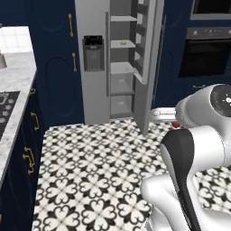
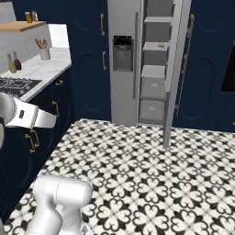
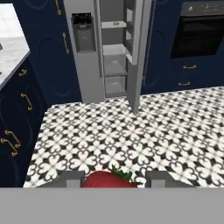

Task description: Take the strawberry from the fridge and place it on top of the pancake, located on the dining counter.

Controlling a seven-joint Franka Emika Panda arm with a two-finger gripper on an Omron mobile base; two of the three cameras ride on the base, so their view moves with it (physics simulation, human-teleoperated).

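Note:
In the hand view, the red strawberry (image 3: 105, 180) with its green leaves sits between the two grey fingertips (image 3: 70, 178) of my gripper (image 3: 113, 180), which is shut on it. A speck of red, the strawberry (image 1: 176, 125), also peeks out beside the arm in the left base view. The light-grey fridge (image 3: 85, 65) stands well ahead across the floor. Its right door (image 1: 146, 67) is swung open, showing shelves and drawers (image 2: 153, 73). Its left door carries the dark dispenser (image 1: 93, 53). The pancake and the dining counter are out of view.
Navy cabinets with gold handles (image 1: 56, 67) flank the fridge. A marble counter with a stove top (image 1: 11, 97) runs along the left. A black wall oven (image 3: 197, 37) is at the right. Patterned black-and-white floor (image 2: 151, 174) lies open between me and the fridge.

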